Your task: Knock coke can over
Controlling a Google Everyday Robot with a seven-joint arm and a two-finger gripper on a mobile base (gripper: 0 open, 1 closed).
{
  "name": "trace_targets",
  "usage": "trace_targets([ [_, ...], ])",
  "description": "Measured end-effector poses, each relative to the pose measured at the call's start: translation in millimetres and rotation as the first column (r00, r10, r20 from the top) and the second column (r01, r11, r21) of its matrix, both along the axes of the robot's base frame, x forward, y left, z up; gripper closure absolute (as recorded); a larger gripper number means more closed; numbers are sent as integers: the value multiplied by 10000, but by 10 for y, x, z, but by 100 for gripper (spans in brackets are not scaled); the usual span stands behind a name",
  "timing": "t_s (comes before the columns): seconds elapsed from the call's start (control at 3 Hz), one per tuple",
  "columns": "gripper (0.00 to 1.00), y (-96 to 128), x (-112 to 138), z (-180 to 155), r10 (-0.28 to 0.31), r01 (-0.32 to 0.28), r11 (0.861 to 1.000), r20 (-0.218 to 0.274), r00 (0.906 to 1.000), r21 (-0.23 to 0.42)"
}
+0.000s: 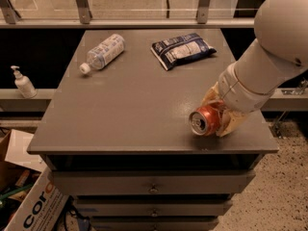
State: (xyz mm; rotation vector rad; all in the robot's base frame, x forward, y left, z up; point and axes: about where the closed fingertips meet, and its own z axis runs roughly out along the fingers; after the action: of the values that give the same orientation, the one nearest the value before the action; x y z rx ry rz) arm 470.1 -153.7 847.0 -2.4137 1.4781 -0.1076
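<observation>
On the table (120, 109), front right, the claw (217, 115) clamps the sideways coke can (203, 121).

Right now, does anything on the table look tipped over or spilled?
The coke can lies on its side near the front right edge, held in the gripper. The water bottle lies flat too. No spill shows.

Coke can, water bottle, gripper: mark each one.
coke can (206, 119), camera view, red side.
water bottle (106, 50), camera view, labelled body.
gripper (219, 114), camera view, between its fingers, clasping the can, front-right of table (134, 109).
</observation>
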Motion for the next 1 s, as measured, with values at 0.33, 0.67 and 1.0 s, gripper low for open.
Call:
trace_targets([
  [0.33,100,-40,-111,-155,401,-410,9989,-361,9985,-245],
  [0.67,82,-118,-184,-288,489,-521,9977,-707,9963,-442],
  [1.0,60,-126,-188,-263,494,-528,9975,-731,9961,-459],
])
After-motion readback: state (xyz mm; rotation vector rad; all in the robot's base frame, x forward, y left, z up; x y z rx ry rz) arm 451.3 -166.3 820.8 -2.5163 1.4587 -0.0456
